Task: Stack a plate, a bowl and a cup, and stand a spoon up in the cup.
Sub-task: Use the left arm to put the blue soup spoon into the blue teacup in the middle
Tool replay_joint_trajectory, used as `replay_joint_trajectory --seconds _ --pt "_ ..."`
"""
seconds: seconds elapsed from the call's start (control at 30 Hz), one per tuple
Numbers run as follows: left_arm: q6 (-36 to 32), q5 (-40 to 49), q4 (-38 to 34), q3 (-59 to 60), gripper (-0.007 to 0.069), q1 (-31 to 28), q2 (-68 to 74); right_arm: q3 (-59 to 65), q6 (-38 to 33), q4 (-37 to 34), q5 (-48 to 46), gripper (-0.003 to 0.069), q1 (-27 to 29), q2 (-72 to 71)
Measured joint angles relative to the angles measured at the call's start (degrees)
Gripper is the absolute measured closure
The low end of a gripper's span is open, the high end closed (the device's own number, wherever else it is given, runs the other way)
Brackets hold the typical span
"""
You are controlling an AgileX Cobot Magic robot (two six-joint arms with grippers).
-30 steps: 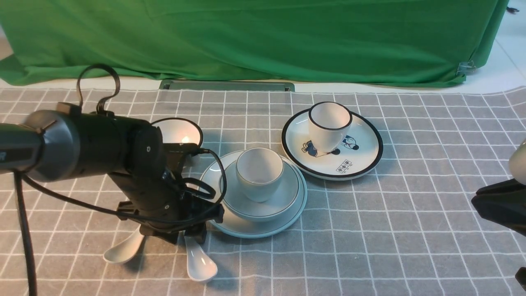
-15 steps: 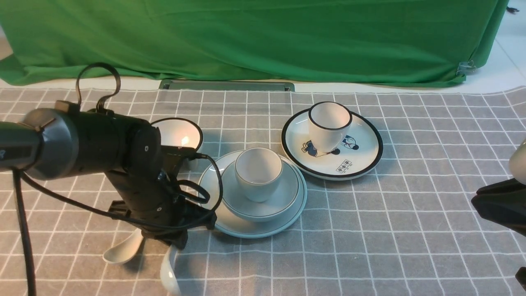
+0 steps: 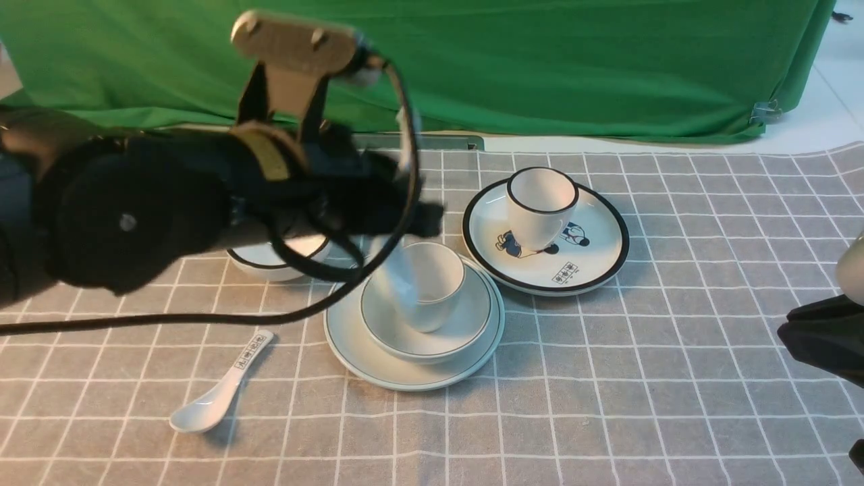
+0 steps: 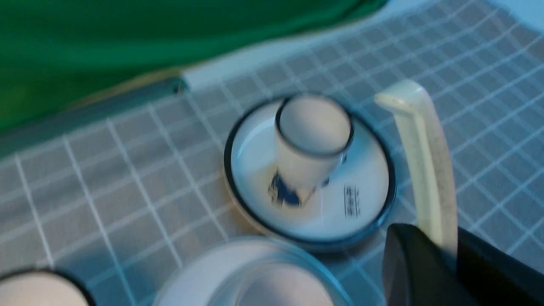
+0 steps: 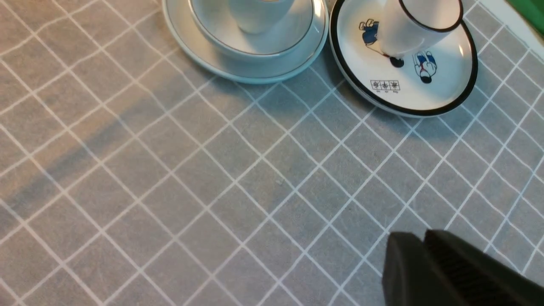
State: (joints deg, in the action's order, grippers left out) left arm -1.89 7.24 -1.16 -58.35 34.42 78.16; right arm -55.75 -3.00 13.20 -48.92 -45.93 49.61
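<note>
Grey checked cloth (image 3: 607, 405) covers the worktop. Nearest on it lies a white spoon with a printed handle (image 3: 223, 390), well left of the stack. The right end effector (image 5: 425, 240) hangs over bare cloth, jaws together and empty. Next comes the white round plate with a thin grey-green rim line (image 3: 347, 344). It carries the wide shallow white bowl (image 3: 466, 331), and the small plain white cup (image 3: 442, 270) stands upright inside. The left end effector (image 4: 446, 246) is clamped on the plain white ceramic spoon (image 4: 425, 161), which hangs blurred at the cup's left rim; contact is unclear. Behind stand a small black-rimmed bowl (image 3: 270, 266), a black-rimmed cartoon plate (image 3: 594, 250) bearing a black-rimmed cup (image 3: 540, 202), and green drapery (image 3: 540, 67).
</note>
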Motion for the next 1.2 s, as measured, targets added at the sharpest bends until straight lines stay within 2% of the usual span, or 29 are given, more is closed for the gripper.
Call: replay_joint_trajectory --seconds 0.27,0.4,0.67,0.87,1.2 --pt "-1.46 -31.76 1.65 9.63 0.0595 0.32 4.24 0.00 0.24 0.05 -1.37 0.0572 0.00 0.00" --pt "-1.63 -38.90 1.98 13.83 0.0595 -0.27 4.48 0.02 0.98 0.06 -1.42 0.0572 0.00 0.00" --pt "-1.95 -46.82 3.99 14.33 0.0595 -1.54 10.99 0.02 2.63 0.06 -0.53 0.0572 0.00 0.00" --pt "-5.77 -50.66 7.49 14.65 0.0595 -1.54 16.13 0.02 3.66 0.06 -0.53 0.0571 0.00 0.00" --pt "-10.49 -51.54 4.94 14.64 0.0595 -1.58 19.76 0.02 4.01 0.06 -0.53 0.0570 0.00 0.00"
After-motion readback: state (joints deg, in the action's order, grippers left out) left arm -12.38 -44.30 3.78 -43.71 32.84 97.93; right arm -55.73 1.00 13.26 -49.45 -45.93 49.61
